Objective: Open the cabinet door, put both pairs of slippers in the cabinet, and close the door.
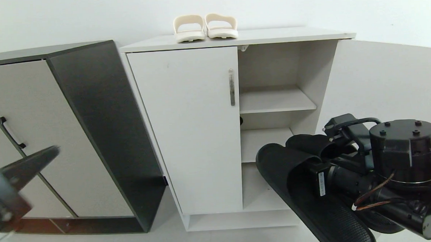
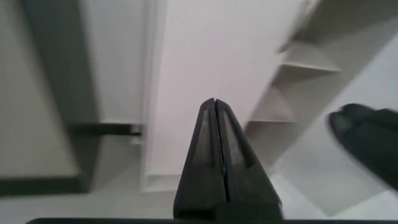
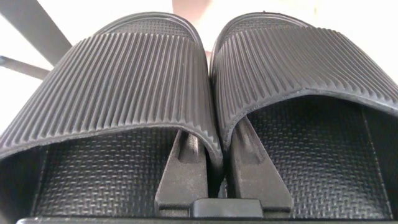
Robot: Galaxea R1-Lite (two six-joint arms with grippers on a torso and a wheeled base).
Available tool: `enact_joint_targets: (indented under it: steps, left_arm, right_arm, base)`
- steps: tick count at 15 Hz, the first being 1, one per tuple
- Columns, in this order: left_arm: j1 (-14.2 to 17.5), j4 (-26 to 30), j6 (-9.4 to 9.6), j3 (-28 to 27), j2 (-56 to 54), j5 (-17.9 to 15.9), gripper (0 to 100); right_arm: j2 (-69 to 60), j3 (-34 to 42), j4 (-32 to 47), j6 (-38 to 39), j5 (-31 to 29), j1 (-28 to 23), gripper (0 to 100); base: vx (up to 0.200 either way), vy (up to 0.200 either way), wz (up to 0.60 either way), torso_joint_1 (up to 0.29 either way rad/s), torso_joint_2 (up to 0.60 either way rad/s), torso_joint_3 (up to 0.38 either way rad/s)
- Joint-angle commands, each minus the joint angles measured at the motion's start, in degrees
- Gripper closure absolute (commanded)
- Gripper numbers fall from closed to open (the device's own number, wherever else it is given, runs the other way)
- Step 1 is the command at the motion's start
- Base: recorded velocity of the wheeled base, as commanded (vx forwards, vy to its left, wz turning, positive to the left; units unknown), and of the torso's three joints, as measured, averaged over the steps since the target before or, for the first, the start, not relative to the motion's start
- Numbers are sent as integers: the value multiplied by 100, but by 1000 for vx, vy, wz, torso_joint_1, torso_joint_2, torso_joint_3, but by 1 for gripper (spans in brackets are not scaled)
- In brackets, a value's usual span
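Right gripper has the black slippers: one finger down inside each shoe, pinching the two adjoining side walls together. The fingertips run under the ribbed straps and are lost from sight there. The pair hangs in the air low in front of the cabinet, on its right side, toes toward the open compartments. The heels are cut off by the bottom edge of the head view. The pair also covers part of the lowest compartment.

Two shelves show bare in that open right half. The left door is closed, handle upright at its right edge.

Up on top of the cabinet sit the beige slippers, side by side near the back wall.

Left gripper is pressed fully together, holding nothing, out to the left before the dark cabinet. In the head view it is a blur, partly cut by the frame.
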Motion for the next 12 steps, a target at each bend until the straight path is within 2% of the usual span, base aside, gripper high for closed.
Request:
enact_joint_targets:
  steps: [1,2,3,4,5,7,8,9,10,12]
  left_arm:
    - [1866,2378,240,1314,-3434,423,100]
    - [2244,2782,266,1463,-3935,397,100]
    - [2358,2853,381,1665,-4296,336,100]
    - [2402,2765,715,2035,-4559,125,100]
    - [2455,2554,750,2298,-4656,-139,100]
    - [2464,1974,750,2676,-4718,-877,100]
    - [2473,1402,759,2949,-4726,-1422,100]
    - [2473,1323,767,2957,-4726,-1765,100]
    - [2464,1385,794,2957,-4718,-1967,100]
    - [2464,1402,873,2957,-4718,-1985,100]
  right_arm:
    - [66,-1,1,-7,-14,64,100]
    - [75,7,1,-7,-14,73,100]
    - [92,16,1,-7,-14,73,100]
    - [110,25,1,-7,-5,73,100]
    - [101,43,-8,20,12,169,100]
    - [162,51,-17,143,30,310,100]
    - [206,51,-17,160,30,354,100]
    - [250,60,-25,169,30,363,100]
    - [277,78,-52,169,30,398,100]
    - [286,86,-61,160,30,433,100]
  base:
    - [0,0,0,0,0,0]
    - [0,0,0,0,0,0]
    - [0,0,0,0,0,0]
    - [0,0,0,0,0,0]
    - [0,0,0,0,0,0]
    - [0,0,0,0,0,0]
    - [0,0,0,0,0,0]
    - [0,0,0,0,0,0]
    - [0,0,0,0,0,0]
    - [0,0,0,0,0,0]
